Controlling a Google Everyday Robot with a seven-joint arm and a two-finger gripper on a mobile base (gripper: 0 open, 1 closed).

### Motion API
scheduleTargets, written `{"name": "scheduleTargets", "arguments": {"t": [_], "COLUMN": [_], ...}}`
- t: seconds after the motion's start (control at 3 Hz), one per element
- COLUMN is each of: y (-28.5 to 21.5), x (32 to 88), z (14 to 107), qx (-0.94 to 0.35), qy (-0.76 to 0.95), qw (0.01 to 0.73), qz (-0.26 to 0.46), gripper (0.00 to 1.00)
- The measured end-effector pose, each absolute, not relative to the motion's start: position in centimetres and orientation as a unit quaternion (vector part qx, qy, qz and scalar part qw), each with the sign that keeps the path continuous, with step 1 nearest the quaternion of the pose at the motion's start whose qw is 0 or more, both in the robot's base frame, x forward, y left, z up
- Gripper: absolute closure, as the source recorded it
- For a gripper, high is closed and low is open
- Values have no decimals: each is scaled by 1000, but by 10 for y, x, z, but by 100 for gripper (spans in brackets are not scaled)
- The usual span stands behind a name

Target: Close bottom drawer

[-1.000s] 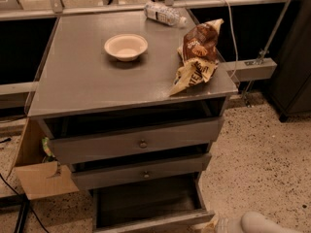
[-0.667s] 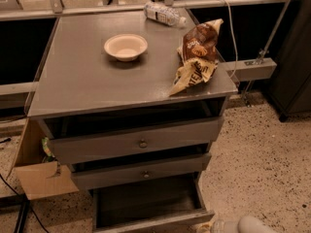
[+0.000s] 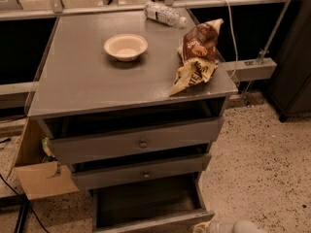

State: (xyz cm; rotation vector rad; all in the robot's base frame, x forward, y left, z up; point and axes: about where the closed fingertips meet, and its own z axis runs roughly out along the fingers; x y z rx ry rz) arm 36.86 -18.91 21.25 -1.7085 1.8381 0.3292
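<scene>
The end effector [image 3: 219, 226] sits right at the bottom edge of the camera view, low near the speckled floor. So little of it shows that I cannot tell whether it is apart or together.

Just to its left in view, and touching or nearly touching it, is the front right corner of the bottom drawer [image 3: 146, 200]. The drawer is pulled well out, its dark inside on show. Up from the end effector, the middle drawer [image 3: 141, 171] and the top drawer [image 3: 138, 142] each stand ajar by a smaller amount.

Far above it on the tabletop [image 3: 82, 86] are a bowl [image 3: 125, 46], a snack bag [image 3: 197, 57] hanging over the edge, and a water bottle [image 3: 164, 13] at the back. None of them is part of this job.

By my reading this is the approach step: the end effector is coming into line with the drawer front, and the push has not yet begun. The next move calls for flat contact on the front panel near its middle, then a straight shove inward along the rails. An off-centre push at that corner could skew the drawer and jam it.
</scene>
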Motion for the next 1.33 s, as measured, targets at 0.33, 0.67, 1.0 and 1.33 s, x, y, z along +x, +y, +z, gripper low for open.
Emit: {"name": "scheduleTargets", "arguments": {"t": [0.33,0.67,1.0,1.33], "y": [-189,-184,-178,-172], "x": [368,370,373,378], "z": [207,193,182,175], "qx": [-647,-655,-661,-661], "qy": [690,677,665,658], "qw": [304,316,331,346], "qz": [117,110,109,108], "gripper": [100,100,100,100]}}
